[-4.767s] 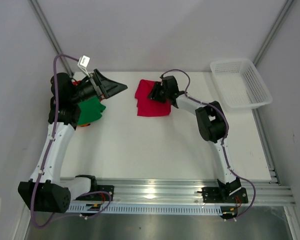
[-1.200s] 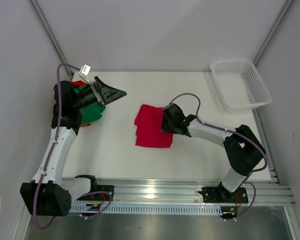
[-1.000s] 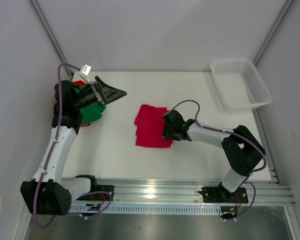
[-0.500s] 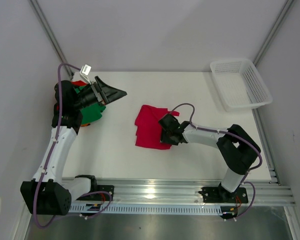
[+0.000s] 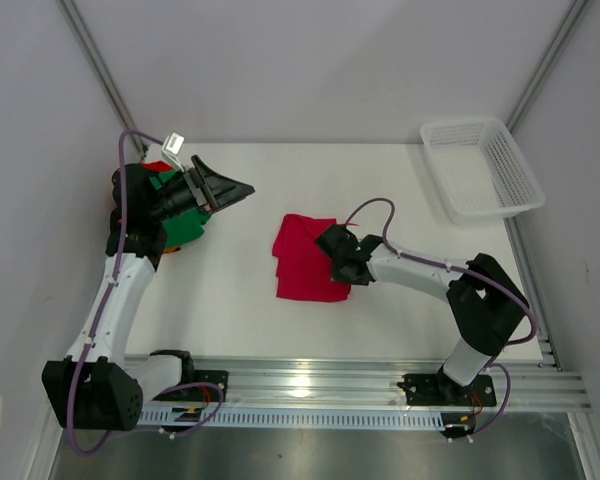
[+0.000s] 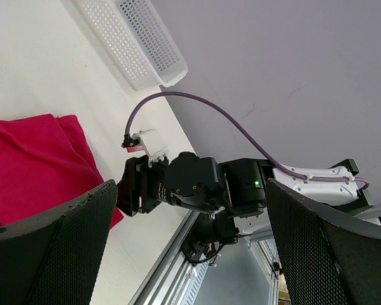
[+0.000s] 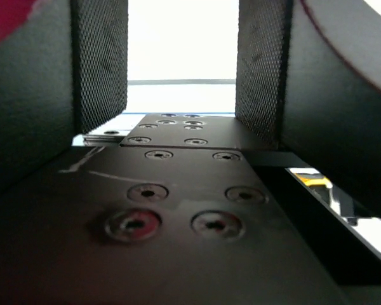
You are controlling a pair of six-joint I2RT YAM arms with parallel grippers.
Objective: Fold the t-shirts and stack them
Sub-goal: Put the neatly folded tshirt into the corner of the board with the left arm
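A crimson t-shirt lies folded in the middle of the table; the left wrist view shows it too. My right gripper sits low at its right edge. The right wrist view shows its jaws partly apart with only bright background between the fingers and red cloth at the outer corners. A green t-shirt lies at the far left over an orange one, with a red one behind. My left gripper hangs above that pile, wide open and empty.
A white mesh basket stands at the back right corner, also in the left wrist view. The metal rail runs along the near edge. Grey walls close in the table on three sides.
My right gripper moved toward the rail, against the crimson shirt's right edge, and the shirt shifted slightly and lies neater. The left arm stayed put.
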